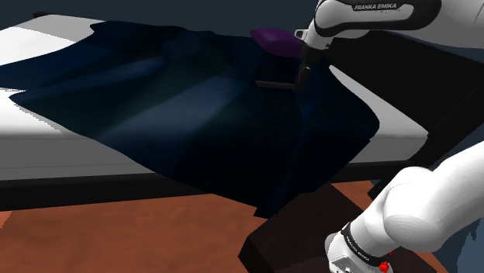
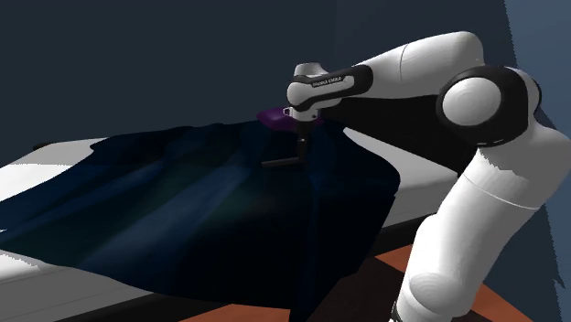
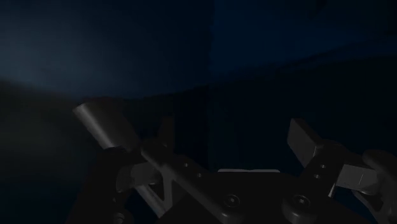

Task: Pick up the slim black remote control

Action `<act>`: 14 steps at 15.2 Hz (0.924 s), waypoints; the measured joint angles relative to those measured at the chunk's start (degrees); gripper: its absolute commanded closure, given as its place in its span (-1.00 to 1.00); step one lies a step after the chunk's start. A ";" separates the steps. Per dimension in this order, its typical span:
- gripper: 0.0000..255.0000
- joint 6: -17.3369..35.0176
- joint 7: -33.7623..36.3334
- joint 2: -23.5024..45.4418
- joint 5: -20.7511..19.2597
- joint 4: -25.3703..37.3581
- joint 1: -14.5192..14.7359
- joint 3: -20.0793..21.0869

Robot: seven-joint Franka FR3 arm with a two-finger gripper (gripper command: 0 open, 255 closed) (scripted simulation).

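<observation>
The slim black remote (image 1: 273, 84) lies beside my gripper (image 1: 298, 83), toward the shoulder view's left, on the dark blue blanket (image 1: 178, 116). In the second exterior view the remote (image 2: 279, 165) lies beside the tips of the gripper (image 2: 299, 159), which points straight down. The fingers are open, with nothing between them. In the dim wrist view the remote (image 3: 105, 124) shows as a grey bar running out diagonally past one finger of the gripper (image 3: 232, 137).
The blanket covers a white bed (image 1: 46, 147) and hangs over its near edge. A purple object (image 1: 271, 39) lies on the blanket just beyond the gripper. The dark stand (image 1: 302, 233) sits on the reddish-brown floor (image 1: 116, 233) below.
</observation>
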 measured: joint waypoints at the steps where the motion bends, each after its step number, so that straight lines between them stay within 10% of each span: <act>1: -1.00 0.24 -2.76 2.43 0.58 2.37 0.32 -0.54; 9: -1.00 0.09 -23.15 20.20 6.30 21.22 0.50 -1.70; 14: -1.00 2.64 -25.67 22.71 7.16 21.32 0.26 -1.38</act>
